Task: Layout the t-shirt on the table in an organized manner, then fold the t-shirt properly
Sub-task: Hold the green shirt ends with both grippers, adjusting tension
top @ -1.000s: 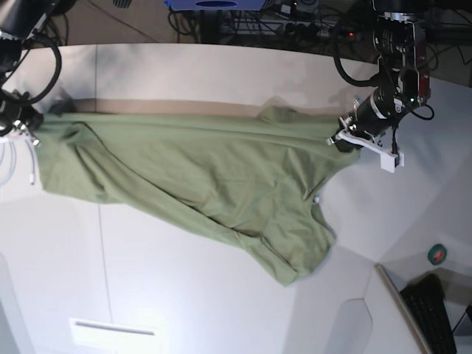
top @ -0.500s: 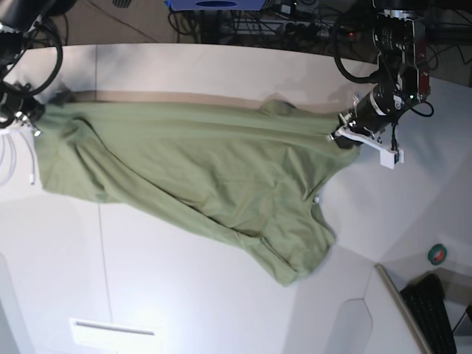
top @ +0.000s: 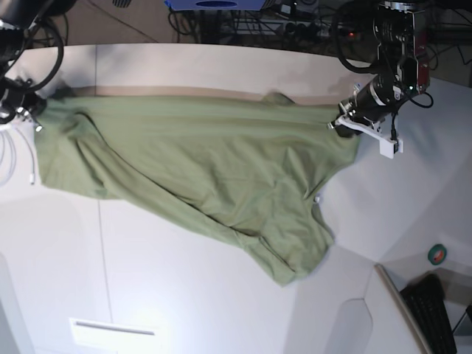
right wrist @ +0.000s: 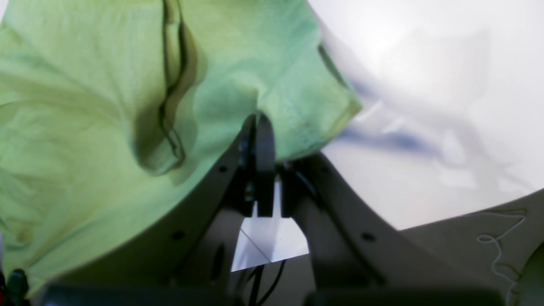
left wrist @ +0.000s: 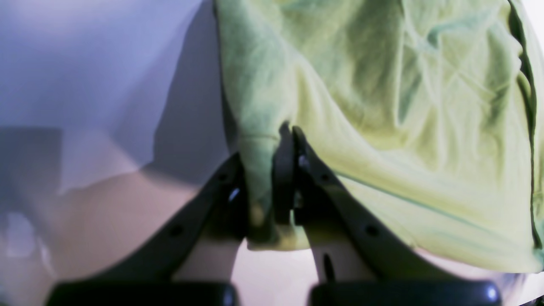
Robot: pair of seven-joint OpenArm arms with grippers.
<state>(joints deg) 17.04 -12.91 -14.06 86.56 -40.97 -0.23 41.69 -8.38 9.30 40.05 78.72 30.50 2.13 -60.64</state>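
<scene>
The olive-green t-shirt (top: 199, 166) lies spread across the white table (top: 221, 310), its top edge pulled taut between both grippers and its lower part trailing toward the front right. My left gripper (top: 342, 124) is shut on the cloth's far right corner. In the left wrist view a fold of the t-shirt (left wrist: 403, 106) is pinched in the left gripper (left wrist: 270, 144). My right gripper (top: 32, 112) is shut on the far left corner. In the right wrist view the right gripper (right wrist: 257, 123) clamps the hem of the t-shirt (right wrist: 85, 106).
A green tape roll (top: 437, 254) and a black keyboard (top: 431, 310) sit at the front right, beyond a raised panel edge. White cables (top: 11, 158) hang at the left. A thin dark seam (top: 100, 243) runs down the table. Cables crowd the floor behind the far edge.
Both grippers have moved toward the table's far edge, carrying the shirt's top edge with them. The cloth now lies flatter and tauter between them.
</scene>
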